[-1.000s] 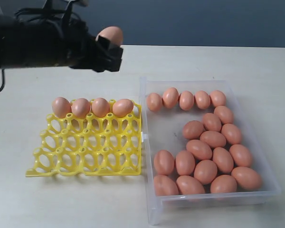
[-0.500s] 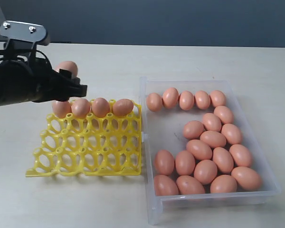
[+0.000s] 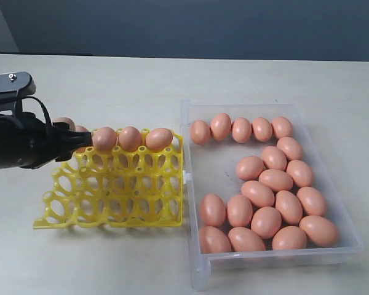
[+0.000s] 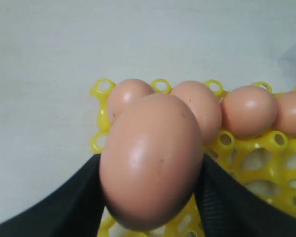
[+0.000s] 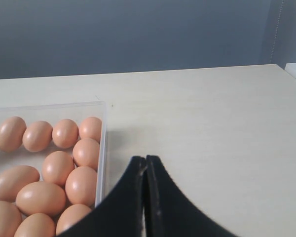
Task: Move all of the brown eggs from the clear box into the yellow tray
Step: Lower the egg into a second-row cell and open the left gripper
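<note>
Egg five going in: four seated, twenty left in the box.

My left gripper (image 4: 150, 197) is clamped on one brown egg (image 4: 150, 158), low over the far left corner of the yellow tray (image 3: 111, 203). Four eggs (image 3: 130, 138) sit side by side in the tray's far row, and the nearer cups I can see are bare. I count twenty brown eggs (image 3: 258, 193) in the clear box (image 3: 194, 258), right of the tray. My right gripper (image 5: 146, 170) is pressed shut on nothing, outside the box. Roughly a fifth done, by my reckoning.
</note>
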Controlling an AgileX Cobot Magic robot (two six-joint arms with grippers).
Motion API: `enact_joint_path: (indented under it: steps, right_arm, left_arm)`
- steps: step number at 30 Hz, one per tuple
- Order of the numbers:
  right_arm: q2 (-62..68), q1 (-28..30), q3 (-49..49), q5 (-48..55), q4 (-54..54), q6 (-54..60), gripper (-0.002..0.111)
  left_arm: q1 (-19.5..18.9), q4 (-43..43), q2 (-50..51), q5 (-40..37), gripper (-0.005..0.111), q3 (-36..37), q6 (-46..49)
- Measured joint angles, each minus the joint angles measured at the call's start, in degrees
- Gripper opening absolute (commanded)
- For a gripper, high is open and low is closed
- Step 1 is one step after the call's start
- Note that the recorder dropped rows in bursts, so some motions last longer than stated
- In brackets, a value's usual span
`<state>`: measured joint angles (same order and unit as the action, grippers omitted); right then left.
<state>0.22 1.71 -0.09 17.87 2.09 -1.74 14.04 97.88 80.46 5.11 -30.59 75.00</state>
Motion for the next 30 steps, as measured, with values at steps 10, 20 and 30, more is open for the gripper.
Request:
enact_joint_path:
  steps: [10,20,30]
  right_arm:
    - [0.00,0.00,0.00,0.00,0.00,0.00,-0.001]
    - [0.00,0.00,0.00,0.00,0.00,0.00,-0.001]
    - [0.00,0.00,0.00,0.00,0.00,0.00,-0.001]
  left_arm:
    - [-0.17,0.64,8.71,-0.73,0.000,0.05,-0.22]
    - [-0.41,0.63,8.69,-2.32,0.033,0.05,-0.22]
    - [-0.43,0.63,8.69,-4.61,0.071,-0.18,-0.10]
